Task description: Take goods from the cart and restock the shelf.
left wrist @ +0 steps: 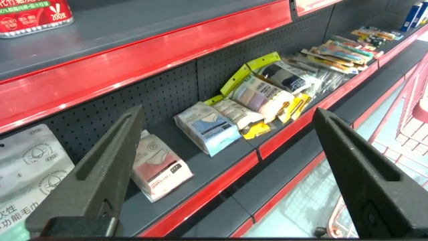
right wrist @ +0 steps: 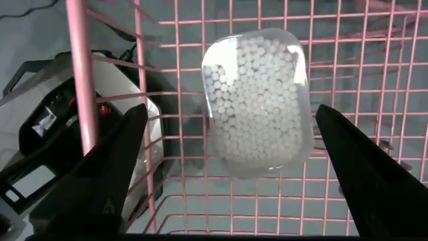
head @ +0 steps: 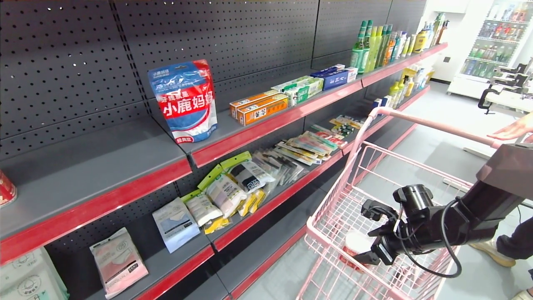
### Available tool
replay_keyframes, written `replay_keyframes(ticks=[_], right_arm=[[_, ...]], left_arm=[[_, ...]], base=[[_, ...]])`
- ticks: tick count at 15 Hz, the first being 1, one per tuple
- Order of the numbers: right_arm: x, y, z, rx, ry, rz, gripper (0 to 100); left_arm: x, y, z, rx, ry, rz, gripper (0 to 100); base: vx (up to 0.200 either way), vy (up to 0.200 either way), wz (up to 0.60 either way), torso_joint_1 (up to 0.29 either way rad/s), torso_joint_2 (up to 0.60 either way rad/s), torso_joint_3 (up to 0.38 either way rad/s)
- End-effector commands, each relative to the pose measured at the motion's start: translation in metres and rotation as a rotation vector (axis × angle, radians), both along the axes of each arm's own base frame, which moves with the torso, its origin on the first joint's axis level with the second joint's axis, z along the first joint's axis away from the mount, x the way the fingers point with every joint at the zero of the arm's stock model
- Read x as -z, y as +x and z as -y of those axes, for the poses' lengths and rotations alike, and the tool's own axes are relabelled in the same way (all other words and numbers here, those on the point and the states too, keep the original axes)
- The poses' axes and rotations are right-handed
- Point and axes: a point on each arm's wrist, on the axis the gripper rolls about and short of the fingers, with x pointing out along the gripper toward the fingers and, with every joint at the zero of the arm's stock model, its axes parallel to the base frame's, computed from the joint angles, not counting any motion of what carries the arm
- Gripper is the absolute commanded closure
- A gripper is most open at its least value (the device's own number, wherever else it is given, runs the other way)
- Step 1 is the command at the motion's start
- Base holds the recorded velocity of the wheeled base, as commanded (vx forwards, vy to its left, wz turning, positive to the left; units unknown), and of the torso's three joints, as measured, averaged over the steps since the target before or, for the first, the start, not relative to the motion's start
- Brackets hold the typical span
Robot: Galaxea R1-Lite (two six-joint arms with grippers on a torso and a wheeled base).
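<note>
Tub (right wrist: 257,100) — clear-lidded, packed with small white balls — stands on the wire floor of the cart (head: 352,164), in the corner nearest the shelf (head: 83,175). The right claw (head: 372,233) hangs inside the basket directly above it, fingers spread wide, one on each side of the lid and touching nothing. Nothing is held.

By my reading this is the pick-up step: the claw is lined up over the goods, but the grasp is not yet made.

The left claw (left wrist: 224,124) is also wide apart and empty, held out before the lower tier, where packets (left wrist: 207,127) lie in a row. A person's hand (head: 510,131) rests at the far end of the cart handle.

The next move calls for a straight descent until the fingers bracket the tub's sides below the lid, then a firm close across its narrower width. The smooth plastic may slip, so the grip should sit low and square. The cart's wire side is close by — the fingers need to stay clear of it going down and the tub clear of the rim coming up. The upper tier has a broad bare stretch left of the blue-and-red pouch (head: 185,100), which looks like the likely place to set it.
</note>
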Motion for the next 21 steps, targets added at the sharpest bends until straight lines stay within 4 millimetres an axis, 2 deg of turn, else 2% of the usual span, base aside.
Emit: replay_keyframes(ticks=[1, 5, 9, 13, 19, 20, 21], right_arm=[[0.010, 0.007, 0.001, 0.000, -0.005, -0.012, 0], [0.028, 0.011, 0.000, -0.007, -0.014, -0.048, 0], [0.033, 0.012, -0.003, -0.012, -0.023, -0.060, 0], [0.050, 0.021, -0.004, 0.002, -0.065, -0.046, 0], [0.051, 0.021, -0.005, -0.007, -0.096, -0.039, 0], [0.051, 0.021, -0.005, -0.010, -0.097, -0.038, 100], [0.051, 0.020, -0.004, -0.010, -0.094, -0.038, 100]], left_arm=[[0.000, 0.000, 0.000, -0.001, 0.000, -0.001, 0], [0.000, 0.000, 0.000, -0.001, 0.000, -0.001, 0], [0.000, 0.000, 0.000, -0.001, 0.000, -0.001, 0], [0.000, 0.000, 0.000, -0.001, 0.000, -0.001, 0], [0.000, 0.000, 0.000, -0.001, 0.000, -0.001, 0], [0.000, 0.000, 0.000, -0.001, 0.000, -0.001, 0], [0.000, 0.000, 0.000, -0.001, 0.000, -0.001, 0]], base=[[0.000, 0.000, 0.00, 0.000, 0.00, 0.000], [0.000, 0.000, 0.00, 0.000, 0.00, 0.000], [0.000, 0.000, 0.00, 0.000, 0.00, 0.000], [0.000, 0.000, 0.00, 0.000, 0.00, 0.000], [0.000, 0.000, 0.00, 0.000, 0.00, 0.000], [0.000, 0.000, 0.00, 0.000, 0.00, 0.000], [0.000, 0.000, 0.00, 0.000, 0.00, 0.000]])
